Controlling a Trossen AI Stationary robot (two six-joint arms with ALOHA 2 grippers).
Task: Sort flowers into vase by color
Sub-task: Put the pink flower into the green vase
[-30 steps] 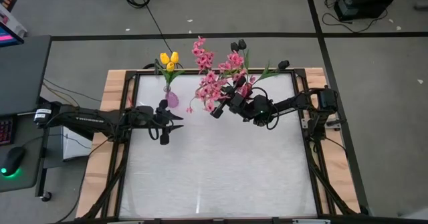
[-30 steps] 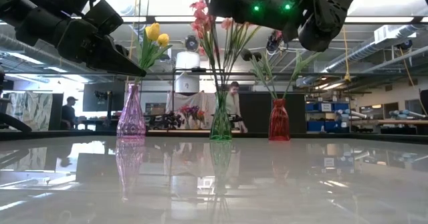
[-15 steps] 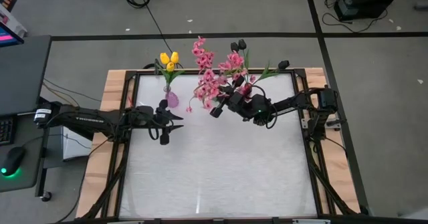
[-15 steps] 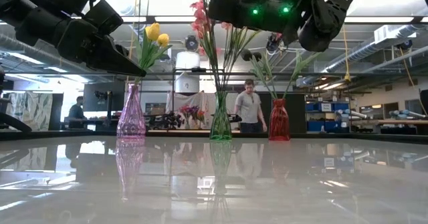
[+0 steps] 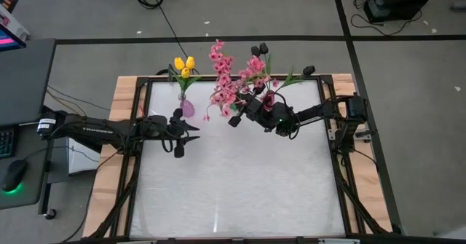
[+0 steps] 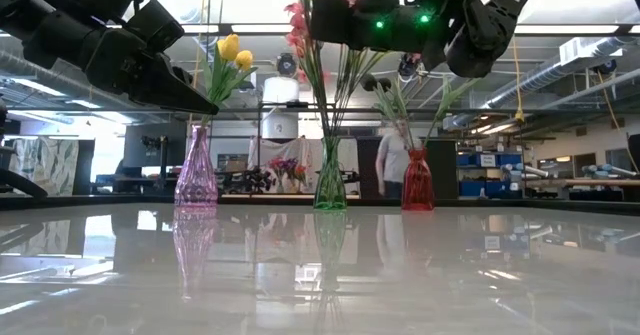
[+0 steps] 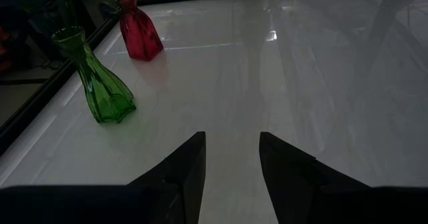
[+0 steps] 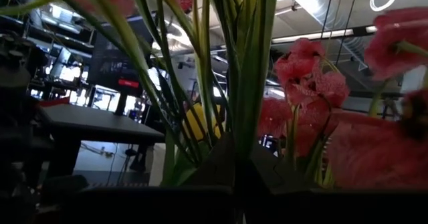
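Pink spray held over the green vase

From the left: the left hand (image 5: 191, 131) hovers open and empty near the purple vase (image 6: 196, 167) with 3 yellow tulips (image 5: 184, 65). The right hand (image 5: 240, 111) is closed on a pink blossom spray (image 5: 224, 91) above the green vase (image 6: 329, 175), with the red vase (image 6: 417, 180) right of it. Stems look light, springy and top-heavy; gripping low on the stem seems best.

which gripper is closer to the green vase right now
The right. The right gripper sits directly above the green vase, among the pink flowers. The left gripper hangs off to the side, nearer the purple vase.
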